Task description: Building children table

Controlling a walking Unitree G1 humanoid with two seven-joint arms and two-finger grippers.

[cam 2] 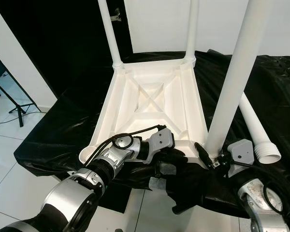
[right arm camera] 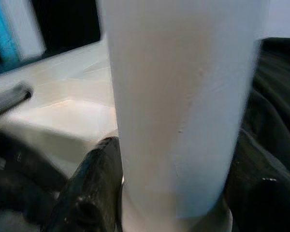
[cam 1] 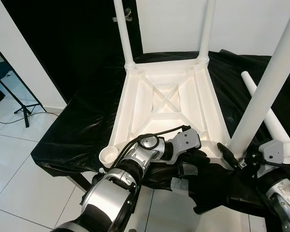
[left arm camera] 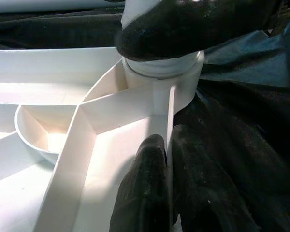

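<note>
The white children's table (cam 1: 135,106) lies upside down on a black-covered platform. Two white legs (cam 1: 123,34) (cam 1: 206,29) stand in its far corners. A third leg (cam 1: 266,82) stands upright in the near right corner socket, and my right gripper (cam 1: 234,157) is shut around its base; the right wrist view shows a black finger (right arm camera: 94,183) against the leg (right arm camera: 183,96). My left gripper (left arm camera: 168,145) is shut on the table's thin rim wall (left arm camera: 170,111) just beside that socket. The near left socket (cam 1: 108,155) holds nothing.
A loose white leg (cam 1: 268,116) lies on the black cloth (cam 1: 77,130) to the right of the table. The platform's edge drops to white floor tiles (cam 1: 19,174) at front left. A black tripod stand (cam 1: 24,108) is on the floor at left.
</note>
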